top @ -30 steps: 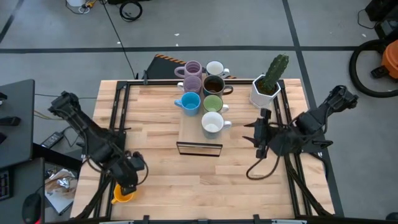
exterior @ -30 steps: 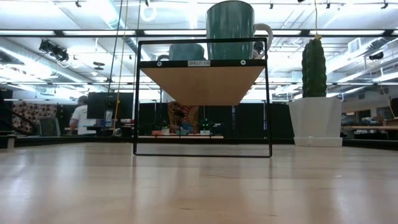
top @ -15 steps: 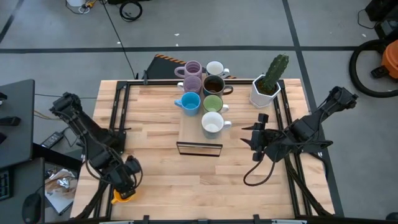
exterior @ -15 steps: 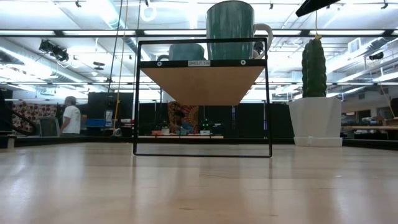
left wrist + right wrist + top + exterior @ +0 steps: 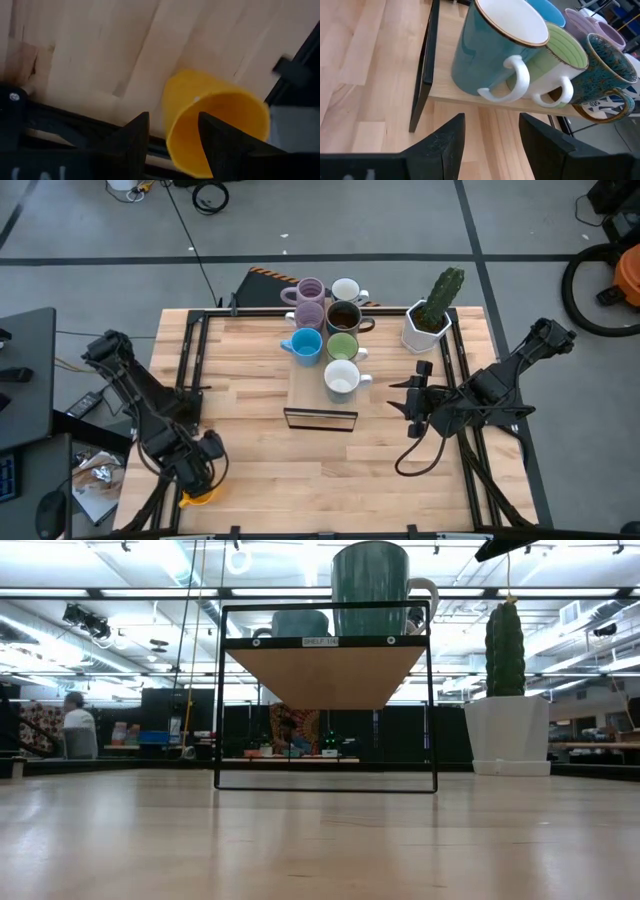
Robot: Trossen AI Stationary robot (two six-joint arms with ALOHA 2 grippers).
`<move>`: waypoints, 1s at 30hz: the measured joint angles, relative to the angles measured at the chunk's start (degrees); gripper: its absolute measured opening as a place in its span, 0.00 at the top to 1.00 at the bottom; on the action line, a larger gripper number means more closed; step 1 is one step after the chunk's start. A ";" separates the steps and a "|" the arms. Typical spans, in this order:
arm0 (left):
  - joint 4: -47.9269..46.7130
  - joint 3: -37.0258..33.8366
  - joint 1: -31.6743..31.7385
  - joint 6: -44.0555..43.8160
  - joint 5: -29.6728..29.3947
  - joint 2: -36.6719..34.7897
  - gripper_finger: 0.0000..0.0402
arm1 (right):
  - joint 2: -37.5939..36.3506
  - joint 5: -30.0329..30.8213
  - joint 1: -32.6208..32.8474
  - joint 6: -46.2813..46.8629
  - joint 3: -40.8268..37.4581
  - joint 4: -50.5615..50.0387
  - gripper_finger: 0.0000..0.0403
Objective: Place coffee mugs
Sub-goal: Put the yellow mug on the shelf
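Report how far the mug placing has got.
Done: seven mugs stand on the shelf, among them the blue mug and the green mug. In hand: the left gripper is at the table's near left corner, its open fingers straddling the rim of the orange mug, which stands upright there. Left: bringing that mug to the shelf. The right gripper waits open beside the shelf.

My left arm is folded down over the near left corner of the worktop, its claw (image 5: 200, 480) spread apart and pointing down. My right arm reaches in from the right edge, its claw (image 5: 413, 402) also spread, aimed toward the middle.
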 joint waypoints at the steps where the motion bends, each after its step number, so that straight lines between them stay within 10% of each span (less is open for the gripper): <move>1: -0.02 0.00 -0.71 0.66 0.01 0.37 0.56 | 0.00 -0.01 0.00 -0.02 0.00 0.00 0.52; 20: -0.51 0.00 -8.86 11.52 -6.44 7.72 0.57 | 0.00 -0.14 0.00 0.90 0.00 0.48 0.52; 30: 1.92 -0.02 -8.05 16.27 -9.61 9.57 0.72 | 0.02 -0.14 0.00 0.57 0.04 1.24 0.52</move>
